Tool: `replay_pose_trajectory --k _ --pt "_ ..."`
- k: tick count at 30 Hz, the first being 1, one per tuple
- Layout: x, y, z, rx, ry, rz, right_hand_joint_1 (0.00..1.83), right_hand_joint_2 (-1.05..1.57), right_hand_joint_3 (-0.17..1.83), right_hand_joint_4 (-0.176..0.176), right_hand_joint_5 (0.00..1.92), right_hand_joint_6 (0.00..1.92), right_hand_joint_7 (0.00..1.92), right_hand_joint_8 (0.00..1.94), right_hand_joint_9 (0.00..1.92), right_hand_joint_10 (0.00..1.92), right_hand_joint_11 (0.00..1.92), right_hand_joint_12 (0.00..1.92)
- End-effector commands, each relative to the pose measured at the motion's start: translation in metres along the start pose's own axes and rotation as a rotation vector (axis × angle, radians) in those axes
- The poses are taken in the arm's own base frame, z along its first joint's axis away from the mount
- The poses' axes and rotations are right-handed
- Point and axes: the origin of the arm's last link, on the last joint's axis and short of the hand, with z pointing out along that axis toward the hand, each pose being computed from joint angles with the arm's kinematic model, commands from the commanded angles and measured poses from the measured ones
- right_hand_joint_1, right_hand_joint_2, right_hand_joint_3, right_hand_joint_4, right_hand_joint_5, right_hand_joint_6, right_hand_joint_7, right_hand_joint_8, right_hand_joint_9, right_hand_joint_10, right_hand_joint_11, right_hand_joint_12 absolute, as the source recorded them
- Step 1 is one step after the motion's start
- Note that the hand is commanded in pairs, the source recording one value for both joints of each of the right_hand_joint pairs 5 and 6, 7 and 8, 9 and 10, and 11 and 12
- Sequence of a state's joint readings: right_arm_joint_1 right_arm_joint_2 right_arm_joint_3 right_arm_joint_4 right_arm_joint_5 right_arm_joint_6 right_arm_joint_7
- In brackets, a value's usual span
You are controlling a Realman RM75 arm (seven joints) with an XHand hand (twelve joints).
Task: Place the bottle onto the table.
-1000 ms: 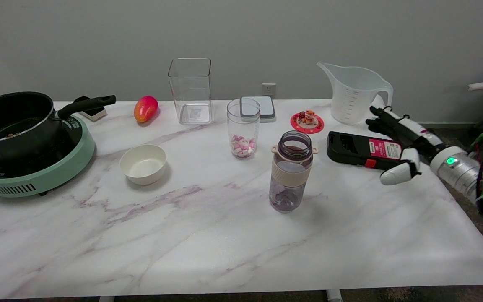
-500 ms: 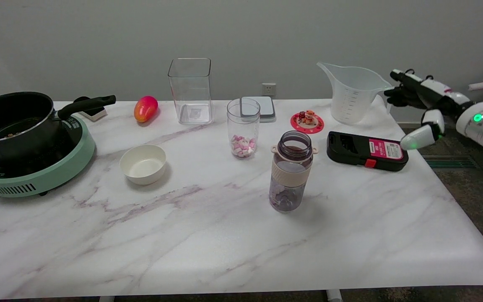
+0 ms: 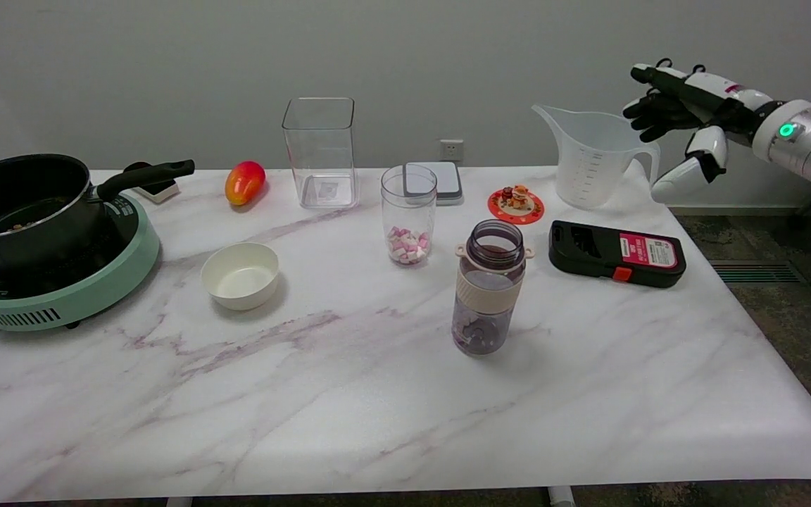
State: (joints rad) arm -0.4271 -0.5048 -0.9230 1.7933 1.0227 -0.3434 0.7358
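The clear purple-tinted plastic bottle with the beige band and open mouth (image 3: 488, 287) is standing upright on the white marble-look worktop (image 3: 349, 394), approx. mid-worktop, just in front of the short clear tumbler w/ pink and white bits (image 3: 408, 224) and left of the flat black device with the red label (image 3: 617, 253). Nothing is touching it. Judging by that, the placing step is looking done, i.e. the release phase is over and only clearing away is left.

The right black-and-white hand (image 3: 680, 127) is hanging in the air at upper right, above and just beside the clear plastic measuring jug (image 3: 592, 156), well apart from the bottle. Its dark fingers (image 3: 648, 113) are lying spread and pointing left, the white thumb is hanging down, and it is holding nothing. The wrist is showing a green light; the forearm is running off the right edge.

Next move, prob.: no further contact w/ the bottle needed; the arm is only needing to keep clear of the jug rim.
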Motion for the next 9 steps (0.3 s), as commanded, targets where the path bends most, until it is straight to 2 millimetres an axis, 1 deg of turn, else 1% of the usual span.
replay_pose_trajectory --k 1,4,9 --pt "0.029 -0.029 0.007 0.071 -0.021 -0.394 1.15 -0.66 0.96 0.0 0.11 0.11 0.47 0.47 0.53 0.53 0.67 0.67" --pt "0.028 -0.023 0.004 0.082 -0.047 -0.449 1.15 -0.66 0.95 0.0 0.14 0.14 0.49 0.49 0.55 0.55 0.69 0.69" --pt "0.031 -0.01 0.006 0.091 -0.072 -0.426 1.14 -0.67 0.97 0.0 0.15 0.15 0.49 0.49 0.56 0.56 0.7 0.7"
